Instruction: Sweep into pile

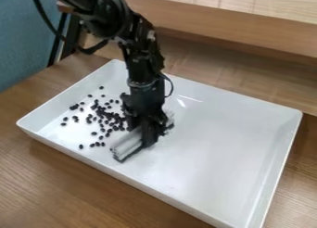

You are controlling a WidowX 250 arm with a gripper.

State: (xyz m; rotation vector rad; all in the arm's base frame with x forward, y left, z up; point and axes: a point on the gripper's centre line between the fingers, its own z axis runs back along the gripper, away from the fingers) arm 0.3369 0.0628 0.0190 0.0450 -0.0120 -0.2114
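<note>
The black gripper (pixel 149 130) is low over the middle-left of the white tray (pixel 217 143), shut on a pale brush (pixel 127 143) with a dark lower edge. The brush lies slantwise across the tray floor, its near end toward the lower left, its middle hidden by the gripper. Small black beans (pixel 103 116) are scattered left of the gripper, densest right beside it, with several loose ones farther left and toward the near side. Beans behind the gripper may be hidden.
The tray's raised walls surround the beans and brush on a wooden table (pixel 68 185). A wooden ledge (pixel 248 30) runs behind the tray. Blue fabric (pixel 22 41) and a dark post stand at the upper left.
</note>
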